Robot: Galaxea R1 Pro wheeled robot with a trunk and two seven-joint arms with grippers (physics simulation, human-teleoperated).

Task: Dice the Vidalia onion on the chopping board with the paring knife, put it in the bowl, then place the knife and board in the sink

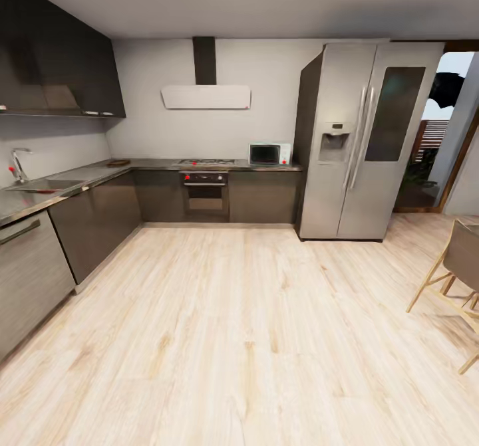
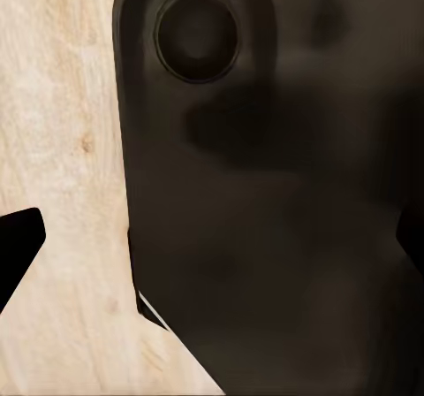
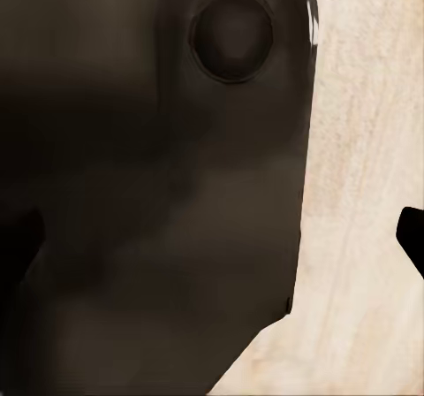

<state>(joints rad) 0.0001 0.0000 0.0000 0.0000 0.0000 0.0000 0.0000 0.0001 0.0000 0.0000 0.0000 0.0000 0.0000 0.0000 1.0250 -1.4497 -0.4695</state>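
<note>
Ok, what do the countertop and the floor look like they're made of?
The countertop looks like smooth grey steel with a glossy finish: it mirrors the wall above. The floor looks like pale wood planks, matte, with visible grain and seams. Being a render, neither is certain.

Kitchen count, head view

One sink (image 1: 45,185) with one faucet (image 1: 18,164) at 9 o'clock; one fridge (image 1: 359,140), two doors, at 2 o'clock; one oven (image 1: 205,196), one cooktop (image 1: 206,162) and one range hood (image 1: 205,96) near 12; one microwave (image 1: 269,153) beside them; one brown item (image 1: 118,163) on the corner countertop (image 1: 80,179), too small to identify; one chair (image 1: 456,280) at 4 o'clock.
</note>
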